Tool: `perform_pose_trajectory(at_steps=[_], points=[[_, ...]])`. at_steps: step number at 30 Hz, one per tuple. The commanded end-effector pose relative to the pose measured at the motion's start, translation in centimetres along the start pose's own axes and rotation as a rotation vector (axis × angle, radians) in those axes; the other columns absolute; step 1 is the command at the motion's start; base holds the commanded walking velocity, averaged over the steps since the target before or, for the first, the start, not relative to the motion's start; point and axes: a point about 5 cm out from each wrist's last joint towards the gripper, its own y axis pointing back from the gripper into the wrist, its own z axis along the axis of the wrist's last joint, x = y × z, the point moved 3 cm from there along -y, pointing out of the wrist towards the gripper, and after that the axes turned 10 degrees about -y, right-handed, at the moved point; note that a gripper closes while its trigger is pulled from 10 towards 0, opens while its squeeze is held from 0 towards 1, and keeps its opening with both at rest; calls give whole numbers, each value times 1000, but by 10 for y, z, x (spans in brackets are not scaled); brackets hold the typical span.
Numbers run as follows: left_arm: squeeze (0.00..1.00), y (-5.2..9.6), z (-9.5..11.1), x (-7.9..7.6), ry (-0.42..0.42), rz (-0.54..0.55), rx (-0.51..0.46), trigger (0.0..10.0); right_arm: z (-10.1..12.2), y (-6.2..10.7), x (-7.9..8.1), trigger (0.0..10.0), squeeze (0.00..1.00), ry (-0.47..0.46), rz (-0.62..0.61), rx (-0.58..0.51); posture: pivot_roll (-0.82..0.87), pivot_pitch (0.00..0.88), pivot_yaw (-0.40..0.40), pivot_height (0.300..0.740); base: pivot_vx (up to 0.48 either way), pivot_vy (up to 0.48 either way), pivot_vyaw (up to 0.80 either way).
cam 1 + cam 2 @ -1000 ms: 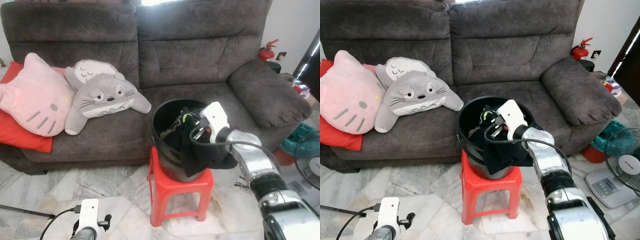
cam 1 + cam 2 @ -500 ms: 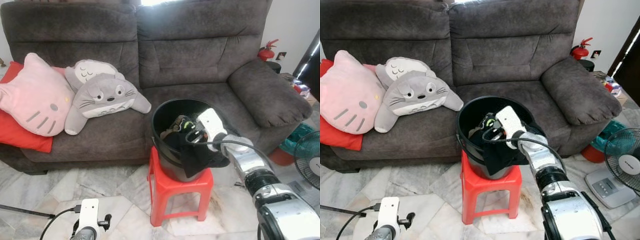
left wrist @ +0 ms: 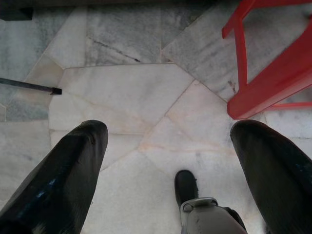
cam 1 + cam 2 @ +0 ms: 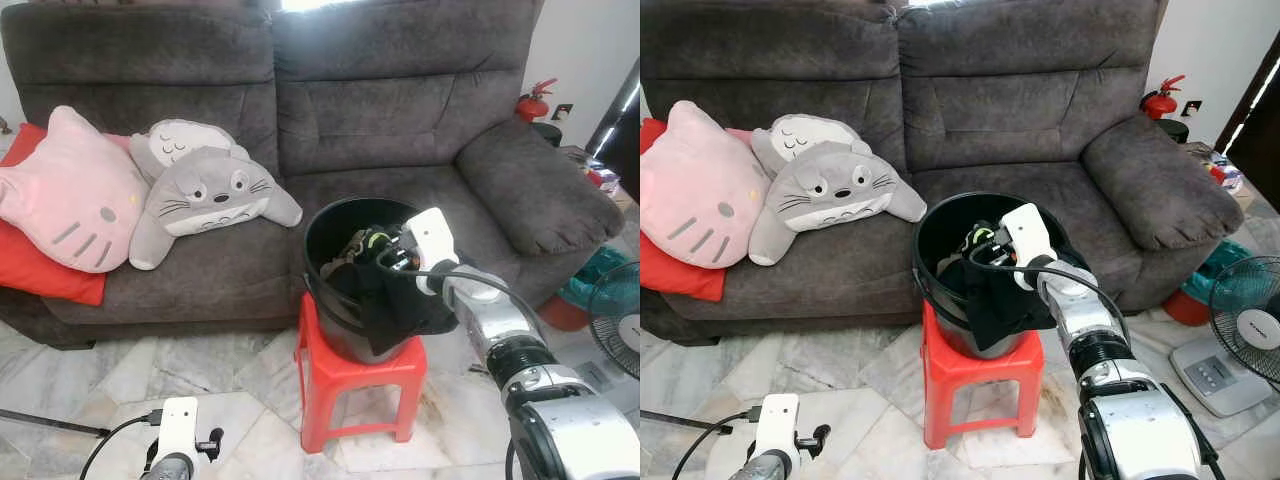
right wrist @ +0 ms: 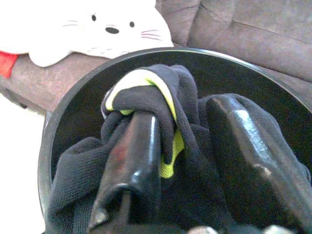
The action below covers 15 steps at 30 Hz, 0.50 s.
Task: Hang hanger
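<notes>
Reaching into a black bucket (image 4: pixel 340 300) that is sitting on a red stool (image 4: pixel 355 385) in front of a grey sofa (image 4: pixel 400 110), the right gripper (image 4: pixel 385 258) is working among dark clothing. A dark garment (image 4: pixel 400 310) is draping over the bucket's near rim. Plush cushions (image 4: pixel 150 195) are resting on the sofa's left side. The left gripper (image 4: pixel 178 455) is hanging idle low over the marble floor (image 4: pixel 100 370).

In the left wrist view, its two black fingers (image 3: pixel 63 170) are standing spread apart above pale floor tiles, with the stool's leg (image 3: pixel 273 73) nearby.

In the right wrist view, the right gripper's fingers (image 5: pixel 134 161) are spread around a bunched navy garment with yellow trim (image 5: pixel 156 107) inside the bucket, not yet pinching it.

No hanger can be made out anywhere, so the task appears barely begun: finding, lifting and hanging all seem left to do.
</notes>
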Motion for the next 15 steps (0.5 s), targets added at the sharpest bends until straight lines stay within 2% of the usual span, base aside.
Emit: perform_pose_trajectory(at_steps=[1, 10, 15], points=[[0, 0, -2, 2, -25, 5, 13, 10000, 14, -2, -1, 10000, 1000, -11, -3, -46, -97, 0, 12, 716, 0, 0, 0], [0, 0, -2, 0, -27, 2, 11, 10000, 12, -4, -2, 10000, 1000, -39, -18, -19, -91, 0, 9, 716, 0, 0, 0], [0, 0, 0, 0, -21, 3, 0, 10000, 28, -5, 1, 10000, 1000, -55, -5, -104, -88, 0, 6, 716, 0, 0, 0]])
